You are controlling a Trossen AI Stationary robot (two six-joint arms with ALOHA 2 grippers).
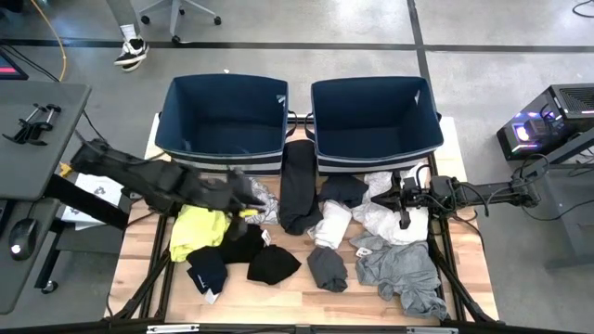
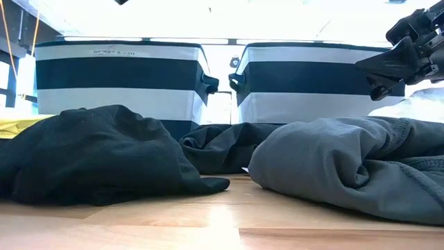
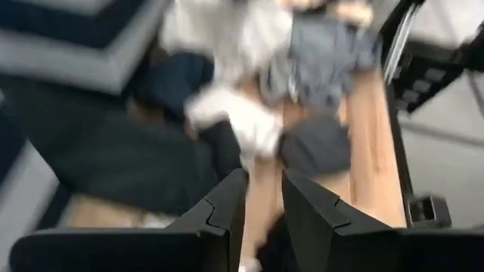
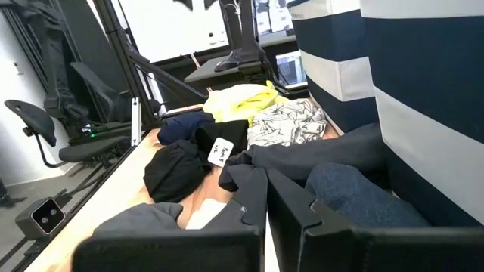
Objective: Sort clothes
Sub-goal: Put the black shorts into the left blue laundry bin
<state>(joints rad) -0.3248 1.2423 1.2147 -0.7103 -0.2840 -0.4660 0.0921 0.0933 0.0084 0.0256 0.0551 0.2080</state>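
Below the left gripper (image 1: 249, 197) (slightly parted, seemingly empty) lies the patterned garment (image 1: 263, 202).

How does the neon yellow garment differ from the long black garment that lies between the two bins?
The neon yellow garment is bright and bunched into a broad heap near the table's left edge, beside the left gripper. The long black garment is dark and stretched into a narrow strip, reaching from the gap between the bins down to the table's middle. Both lie on the table, outside the bins, and neither is gripped.
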